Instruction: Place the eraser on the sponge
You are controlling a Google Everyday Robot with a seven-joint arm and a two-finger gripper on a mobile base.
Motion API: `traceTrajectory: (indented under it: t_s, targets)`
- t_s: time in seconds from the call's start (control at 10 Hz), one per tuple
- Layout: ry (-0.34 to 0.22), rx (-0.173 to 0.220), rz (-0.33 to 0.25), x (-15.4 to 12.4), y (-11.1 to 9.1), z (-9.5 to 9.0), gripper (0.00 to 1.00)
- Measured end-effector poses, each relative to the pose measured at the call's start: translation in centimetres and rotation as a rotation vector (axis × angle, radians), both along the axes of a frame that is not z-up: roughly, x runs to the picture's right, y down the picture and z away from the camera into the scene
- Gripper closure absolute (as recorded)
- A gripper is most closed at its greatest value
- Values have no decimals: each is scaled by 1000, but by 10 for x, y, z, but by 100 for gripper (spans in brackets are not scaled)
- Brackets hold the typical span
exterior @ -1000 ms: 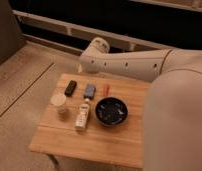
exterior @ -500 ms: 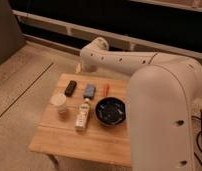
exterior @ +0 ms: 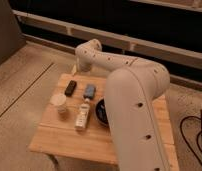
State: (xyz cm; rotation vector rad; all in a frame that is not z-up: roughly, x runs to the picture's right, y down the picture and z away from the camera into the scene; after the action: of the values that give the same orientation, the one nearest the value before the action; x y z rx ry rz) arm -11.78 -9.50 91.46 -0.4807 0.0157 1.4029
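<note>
The eraser (exterior: 70,88) is a small black block lying on the far left part of the wooden table (exterior: 69,142). Just to its right lies the blue-grey sponge (exterior: 89,91), apart from it. My white arm sweeps up from the lower right and bends over the table's far edge. The gripper (exterior: 76,70) hangs there, behind and above the eraser and sponge, touching neither.
A white bottle (exterior: 83,116) lies on its side in front of the sponge. A pale cup (exterior: 59,104) stands at the table's left. The black bowl (exterior: 100,111) is half hidden by my arm. Speckled floor surrounds the table; a dark wall runs behind.
My arm has swung to the left and now covers the table's middle and most of the bowl. The eraser and sponge have not moved.
</note>
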Motion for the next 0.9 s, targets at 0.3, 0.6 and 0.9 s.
traceTrajectory:
  t_s: [0.3,0.6,0.9]
  targets:
    - [-85,-52,-100,-64,10,36,35]
    - [-37,-104,-125,-65,24,64,35]
    - [144,-147,-81,-13,31,86,35]
